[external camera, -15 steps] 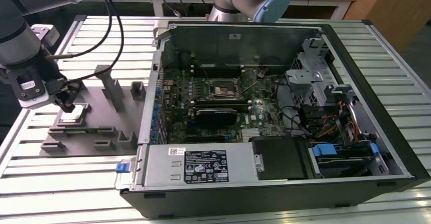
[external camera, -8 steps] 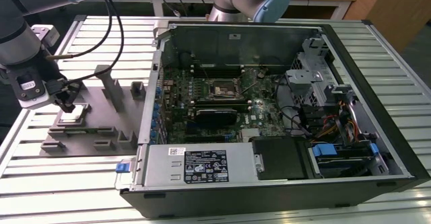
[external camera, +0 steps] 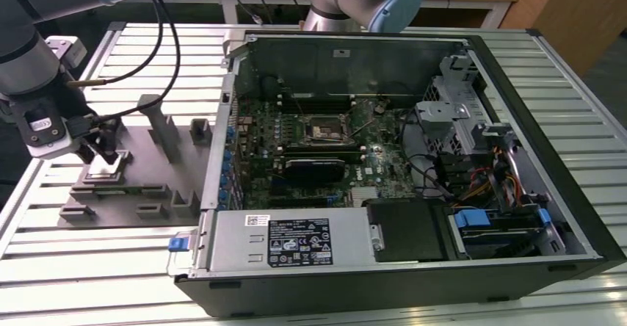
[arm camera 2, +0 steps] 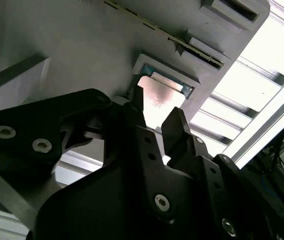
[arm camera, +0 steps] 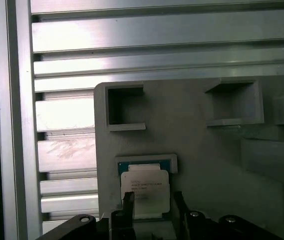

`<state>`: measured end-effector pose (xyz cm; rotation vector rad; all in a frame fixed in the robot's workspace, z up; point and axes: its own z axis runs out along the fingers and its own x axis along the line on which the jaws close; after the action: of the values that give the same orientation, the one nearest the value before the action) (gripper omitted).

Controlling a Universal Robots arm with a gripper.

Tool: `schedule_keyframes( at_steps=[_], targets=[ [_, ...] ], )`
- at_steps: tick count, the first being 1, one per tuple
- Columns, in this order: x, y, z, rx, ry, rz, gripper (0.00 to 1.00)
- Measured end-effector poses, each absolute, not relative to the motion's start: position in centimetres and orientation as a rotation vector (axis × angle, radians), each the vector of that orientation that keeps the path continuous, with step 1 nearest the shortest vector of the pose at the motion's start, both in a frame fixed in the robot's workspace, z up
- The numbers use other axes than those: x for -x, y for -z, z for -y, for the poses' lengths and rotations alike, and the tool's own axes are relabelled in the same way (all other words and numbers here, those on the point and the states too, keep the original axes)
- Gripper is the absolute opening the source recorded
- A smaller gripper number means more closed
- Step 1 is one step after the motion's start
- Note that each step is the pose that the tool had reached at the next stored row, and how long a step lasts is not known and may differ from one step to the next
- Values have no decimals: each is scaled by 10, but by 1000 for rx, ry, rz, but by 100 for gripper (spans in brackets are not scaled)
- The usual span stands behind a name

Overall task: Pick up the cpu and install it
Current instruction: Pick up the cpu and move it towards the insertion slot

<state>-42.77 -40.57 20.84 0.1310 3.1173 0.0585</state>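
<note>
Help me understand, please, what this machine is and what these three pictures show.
This is a grey jointed robot arm ending in a black two-fingered tool. The exterior view comes from a camera off the arm. It shows a slatted aluminium table carrying a grey moulded plastic tray and an open black computer case. Both wrist views come from cameras riding on the arm, looking along the tool. In a pocket of the tray lies the cpu, a small flat square silver-grey chip. The tool is right at it, fingers apart on either side; the chip is not lifted.
</note>
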Motion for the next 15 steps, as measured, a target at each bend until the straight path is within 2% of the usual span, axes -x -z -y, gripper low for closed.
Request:
schedule_keyframes(
  at_steps=[1,3,5,6,15],
  targets=[
    [428,-208,406,-131,-58,-3117,41],
    [428,-208,406,-131,-58,-3117,53],
    [428,-208,406,-131,-58,-3117,53],
    [428,-208,406,-131,-59,-3117,59],
    [428,-201,406,-88,-59,-3119,59]
  ],
)
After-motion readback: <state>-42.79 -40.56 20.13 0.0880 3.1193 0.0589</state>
